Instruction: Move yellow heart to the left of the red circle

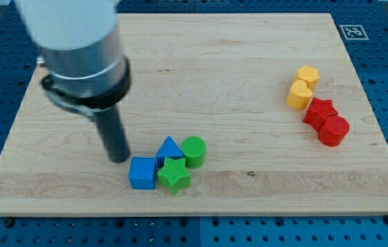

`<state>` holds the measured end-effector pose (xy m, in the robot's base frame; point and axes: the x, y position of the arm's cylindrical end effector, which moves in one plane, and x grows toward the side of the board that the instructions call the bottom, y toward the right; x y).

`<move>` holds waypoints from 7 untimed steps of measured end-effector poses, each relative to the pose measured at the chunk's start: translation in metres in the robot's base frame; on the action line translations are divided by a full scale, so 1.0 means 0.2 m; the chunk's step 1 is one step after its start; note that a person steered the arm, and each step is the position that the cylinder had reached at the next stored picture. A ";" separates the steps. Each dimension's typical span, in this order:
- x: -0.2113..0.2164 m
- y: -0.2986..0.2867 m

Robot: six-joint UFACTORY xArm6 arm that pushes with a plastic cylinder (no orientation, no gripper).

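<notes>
The yellow heart (299,95) lies at the view's right, just below the yellow hexagon (308,75) and touching the red star (318,112) at its lower right. The red circle (334,130) sits right below the red star, touching it. My tip (119,158) rests on the board far to the view's left of these, just left of the blue square (142,172). It touches no block.
A cluster stands near the board's lower middle: the blue square, a blue triangle (169,149), a green star (174,175) and a green circle (194,151). The wooden board (248,55) lies on a blue perforated table.
</notes>
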<state>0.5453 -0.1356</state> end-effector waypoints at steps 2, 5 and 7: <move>0.17 0.03; 0.01 -0.02; -0.84 0.07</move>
<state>0.3770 -0.1215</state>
